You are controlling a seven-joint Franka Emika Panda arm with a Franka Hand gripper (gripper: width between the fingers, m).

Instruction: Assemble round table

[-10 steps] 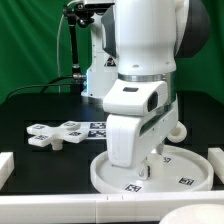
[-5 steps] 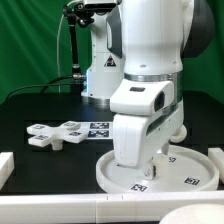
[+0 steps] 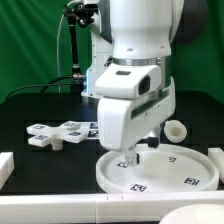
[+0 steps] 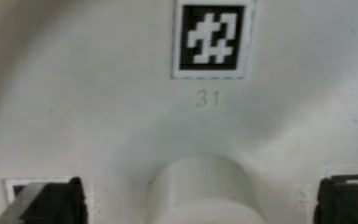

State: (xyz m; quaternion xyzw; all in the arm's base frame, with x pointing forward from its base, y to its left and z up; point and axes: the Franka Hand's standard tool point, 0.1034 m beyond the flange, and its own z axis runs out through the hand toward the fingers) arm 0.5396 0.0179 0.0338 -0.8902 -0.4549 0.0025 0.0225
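Note:
The large rimmed round disc (image 3: 178, 166) lies flat on the black table at the front. My gripper (image 3: 138, 157) hangs open just above the disc's middle. In the wrist view the disc's surface (image 4: 105, 110) fills the frame, with a square tag (image 4: 213, 38) on it. A raised white hub (image 4: 208, 185) sits between the dark fingertips (image 4: 44, 204) of my gripper (image 4: 194, 206), and neither touches it. The short cylinder leg (image 3: 176, 130) lies on its side behind the disc on the exterior view's right. The cross-shaped piece (image 3: 52, 135) lies at the exterior view's left.
The marker board (image 3: 93, 128) lies flat beside the cross-shaped piece. White bars edge the table at the front left (image 3: 5, 166) and at the right (image 3: 216, 158). The robot's base (image 3: 100, 75) stands at the back.
The hand has risen a little and swung toward the exterior view's left over the disc. The leg now shows behind it. The disc has slid a little to the exterior view's right, and the cross-shaped piece has not moved.

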